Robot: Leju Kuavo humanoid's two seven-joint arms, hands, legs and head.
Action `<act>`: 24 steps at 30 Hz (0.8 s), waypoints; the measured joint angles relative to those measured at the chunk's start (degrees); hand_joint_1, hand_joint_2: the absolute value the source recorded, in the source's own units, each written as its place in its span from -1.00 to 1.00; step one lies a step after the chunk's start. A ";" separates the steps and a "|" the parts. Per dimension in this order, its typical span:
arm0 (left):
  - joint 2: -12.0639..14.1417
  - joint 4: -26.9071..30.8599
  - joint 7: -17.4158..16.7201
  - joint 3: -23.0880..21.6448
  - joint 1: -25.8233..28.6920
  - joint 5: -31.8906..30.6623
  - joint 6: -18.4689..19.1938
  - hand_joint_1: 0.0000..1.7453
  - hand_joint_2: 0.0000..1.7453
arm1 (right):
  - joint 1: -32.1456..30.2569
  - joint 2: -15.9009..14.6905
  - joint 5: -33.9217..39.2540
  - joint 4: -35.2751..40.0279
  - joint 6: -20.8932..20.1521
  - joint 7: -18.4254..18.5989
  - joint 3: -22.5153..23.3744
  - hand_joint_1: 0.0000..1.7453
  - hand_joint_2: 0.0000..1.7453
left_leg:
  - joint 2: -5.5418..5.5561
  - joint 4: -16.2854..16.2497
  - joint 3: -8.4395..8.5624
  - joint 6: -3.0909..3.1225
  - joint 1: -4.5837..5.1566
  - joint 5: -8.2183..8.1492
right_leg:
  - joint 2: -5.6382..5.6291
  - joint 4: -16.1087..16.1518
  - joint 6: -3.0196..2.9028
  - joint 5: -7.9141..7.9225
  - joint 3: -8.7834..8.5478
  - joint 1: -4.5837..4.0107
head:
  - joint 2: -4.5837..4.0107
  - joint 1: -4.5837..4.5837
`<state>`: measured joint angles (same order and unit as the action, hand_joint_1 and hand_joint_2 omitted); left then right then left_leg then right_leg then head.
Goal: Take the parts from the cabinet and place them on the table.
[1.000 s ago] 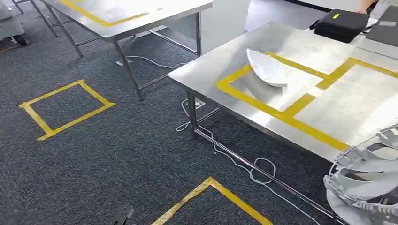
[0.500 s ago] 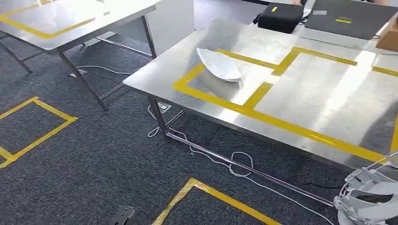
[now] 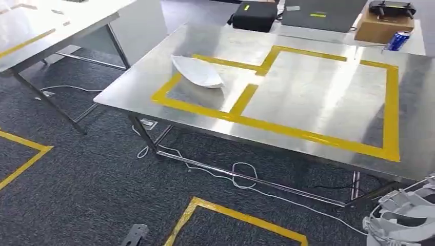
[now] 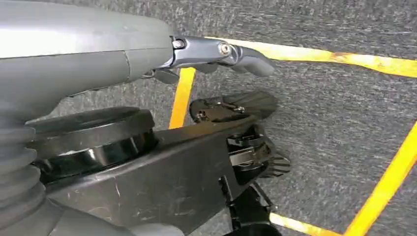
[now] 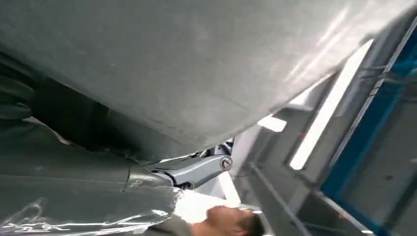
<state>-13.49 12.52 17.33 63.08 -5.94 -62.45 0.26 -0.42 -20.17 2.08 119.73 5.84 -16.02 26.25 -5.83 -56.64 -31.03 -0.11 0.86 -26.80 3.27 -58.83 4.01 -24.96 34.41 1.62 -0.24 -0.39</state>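
The right hand [image 5: 187, 172] clasps a grey ribbed part [image 3: 402, 215] at five o'clock, the bench's [image 3: 318, 138] empty taped rectangle [image 3: 313, 97] lying toward twelve; the left hand [image 4: 216, 54] hangs, fingers apart.

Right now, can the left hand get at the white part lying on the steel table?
Probably not yet: the left hand hangs low over the carpet, and the white part lies far back on the steel table, across open floor.

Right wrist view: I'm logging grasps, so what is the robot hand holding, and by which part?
A large grey part. The right robot hand has its thumb against the part's broad face; the exact grip spot is hidden.
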 joint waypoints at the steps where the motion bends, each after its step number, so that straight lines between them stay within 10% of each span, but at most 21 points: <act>1: 0.00 0.00 0.00 0.00 -0.02 0.00 0.00 -1.00 1.00 | -0.06 0.13 -0.04 0.00 0.00 -0.04 -0.20 1.00 1.00 | -0.64 0.07 0.06 -0.05 -0.04 -0.02 | -0.66 -0.22 -0.29 -0.04 0.31 -0.09 | 0.00 0.06; 2: 0.00 0.00 0.00 0.00 -0.10 0.00 0.00 -1.00 1.00 | 0.00 0.17 -0.04 0.02 0.00 -0.09 -0.35 1.00 1.00 | -1.31 -0.02 0.07 -0.37 -0.13 -0.30 | -1.40 -0.23 -0.77 0.03 0.42 -0.08 | 0.02 0.04; 4: -0.09 0.00 0.02 0.00 -0.29 0.00 0.00 -1.00 1.00 | 0.11 0.20 -0.09 0.13 0.09 -0.11 -0.46 1.00 1.00 | 3.07 -3.08 -1.14 -1.11 -0.60 -2.93 | -2.61 -0.11 -1.45 0.27 0.48 0.12 | 0.02 0.26; 8: -0.07 -0.02 0.02 0.02 0.18 0.07 0.00 -1.00 1.00 | 0.12 0.46 -0.11 0.13 0.07 -0.11 -1.03 1.00 1.00 | 5.26 -18.25 -9.29 -0.98 -0.57 -8.51 | -5.52 -0.11 -1.96 0.43 0.90 -0.07 | 0.00 0.68; 12: 0.00 0.00 0.02 0.04 0.09 0.11 0.11 -1.00 1.00 | 0.10 0.61 0.02 0.13 0.85 0.22 -1.31 1.00 1.00 | 7.49 -4.99 -3.54 0.75 -0.38 0.53 | -8.45 -0.11 -1.84 0.60 0.83 -0.25 | 0.00 0.79; 13: 0.07 0.00 0.02 0.04 0.04 0.20 0.13 -1.00 1.00 | 0.05 0.70 0.40 0.11 1.36 0.37 -1.29 1.00 1.00 | 9.27 -1.72 -2.20 1.43 -0.31 0.72 | -9.02 -0.18 -1.66 0.67 0.86 -0.35 | 0.00 0.79; 16: 0.07 0.00 0.02 0.04 -0.20 0.26 0.22 -1.00 1.00 | -0.97 1.11 3.03 0.04 2.41 1.51 -0.59 1.00 1.00 | 8.65 -0.70 -1.85 0.79 -0.23 0.57 | -10.03 0.28 -0.60 0.97 1.27 -0.08 | 0.02 0.81; 18: 0.13 0.00 0.02 0.07 -0.16 0.53 0.37 -1.00 1.00 | -1.55 1.22 4.51 -0.22 2.40 2.36 -0.06 1.00 1.00 | 8.74 -0.28 -1.97 -0.21 -0.37 1.02 | -9.72 0.21 -2.66 0.80 1.29 -0.19 | 0.02 0.65; 24: 0.13 0.00 -0.35 0.09 -0.16 0.13 0.83 -1.00 1.00 | -0.23 1.53 -0.07 -4.99 0.00 6.73 -3.15 1.00 1.00 | 8.86 -0.31 -2.24 0.64 -0.29 1.32 | -9.49 1.33 -0.78 1.62 0.77 -0.12 | 0.00 0.68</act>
<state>-13.35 12.52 16.98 63.17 -6.09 -62.32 1.09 -0.65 -18.64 2.01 114.74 5.84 -9.29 23.10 3.03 -56.95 -33.27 0.53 0.57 -25.47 -6.23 -57.50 3.22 -23.34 35.18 1.49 -0.24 0.28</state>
